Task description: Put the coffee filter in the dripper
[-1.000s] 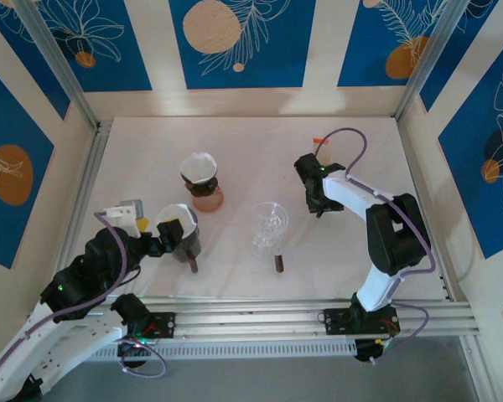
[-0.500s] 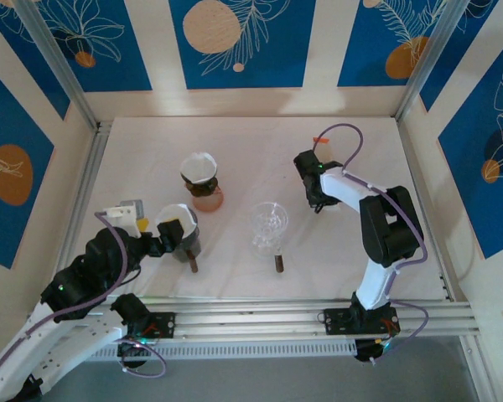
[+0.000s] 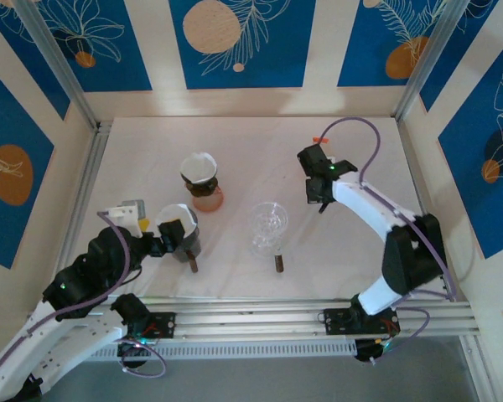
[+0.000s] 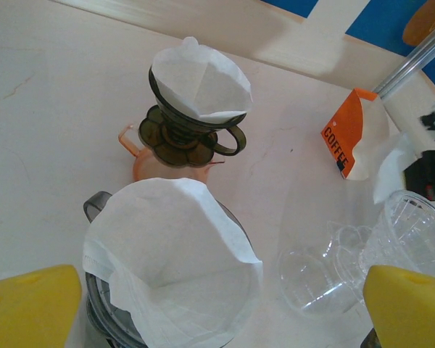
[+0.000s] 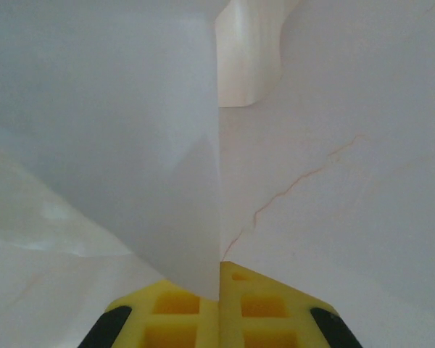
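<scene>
Though unclear overhead, coffee filter (image 5: 123, 145) within right end effector (image 5: 219, 281).

Table (image 3: 235, 142), 3 drippers on it. Dripper 1 (image 3: 200, 170) back-left, sitting on a server (image 3: 208, 200), filter 1 (image 4: 203, 80) in it. Dripper 2 (image 3: 178, 228) just in front of 1, slightly left, filter 2 (image 4: 174, 268) in it. Dripper 3 (image 3: 269, 224) right of 2, near table centre. Filter pack (image 4: 344, 141) behind and right of 3, well apart from 1. Filter 3 (image 5: 116, 145) pinched between the right gripper (image 5: 220, 286) fingers, over the table.
</scene>
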